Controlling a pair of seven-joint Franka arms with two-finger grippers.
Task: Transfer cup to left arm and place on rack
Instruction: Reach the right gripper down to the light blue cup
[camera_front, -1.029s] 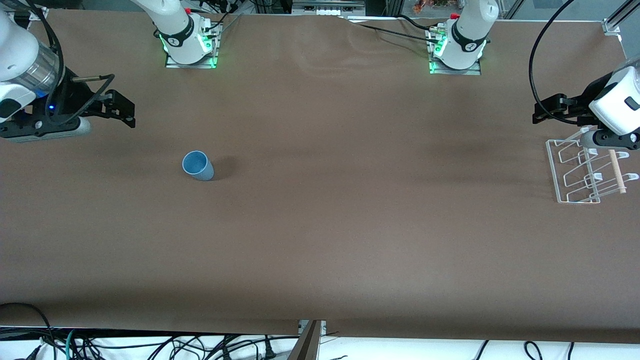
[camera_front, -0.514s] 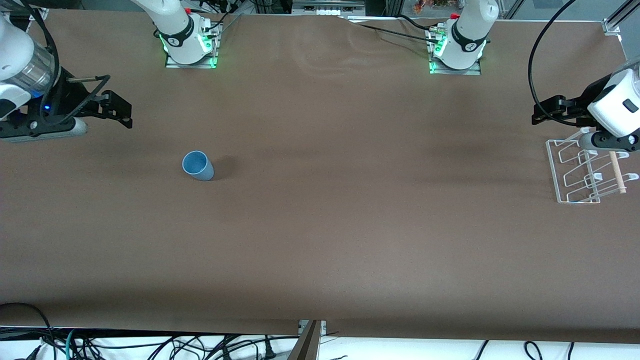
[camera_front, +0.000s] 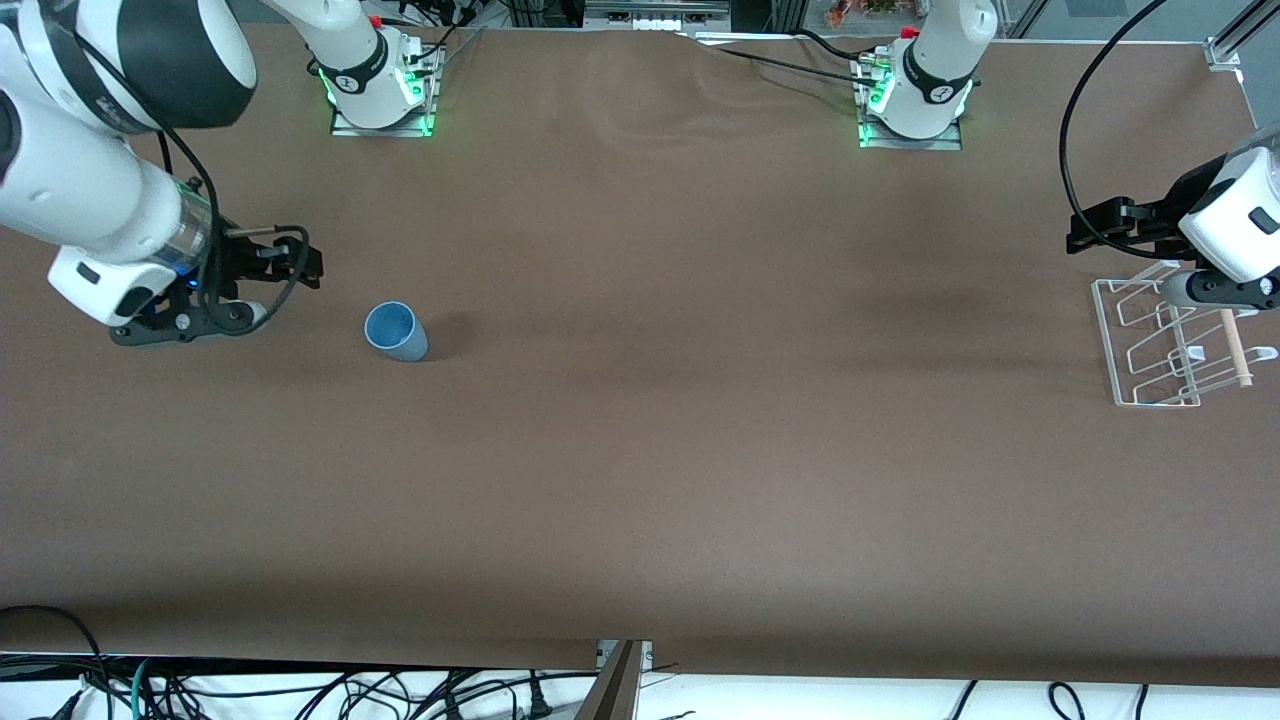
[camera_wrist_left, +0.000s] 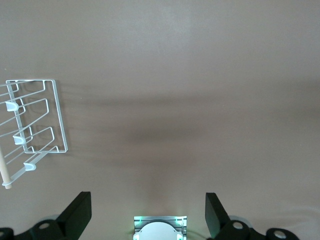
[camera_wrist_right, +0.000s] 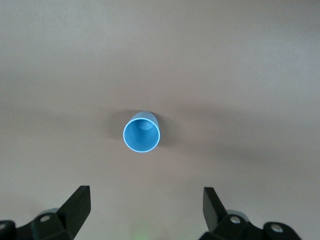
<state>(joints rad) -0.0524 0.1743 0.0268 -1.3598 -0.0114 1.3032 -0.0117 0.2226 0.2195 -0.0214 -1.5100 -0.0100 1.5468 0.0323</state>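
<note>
The cup (camera_front: 396, 332) is seen upright on the table (camera_front: 640, 500), mouth up, toward the right arm's end, roughly midway between the camera-side edge and the base-side edge. Nothing is touching it. In the right wrist view the cup (camera_wrist_right: 142, 132) is framed between the two black fingertips (camera_wrist_right: 75, 205), well apart from both.

The right gripper (camera_front: 285, 262) is held high over the table near the cup, on the side toward the right arm's end edge; its fingers are spread wide, nothing between them.

The rack (camera_front: 1165, 345) is placed at the left arm's end edge, wire loops upright, wooden dowel (camera_front: 1233, 345) along its outer side. It carries nothing.

The left gripper (camera_front: 1110, 222) is held over the table just at the rack's base-side end, fingers spread wide, nothing gripped. The left arm is waiting. In the left wrist view the rack (camera_wrist_left: 35, 122) is seen off to one side of the spread fingertips (camera_wrist_left: 77, 215).
</note>
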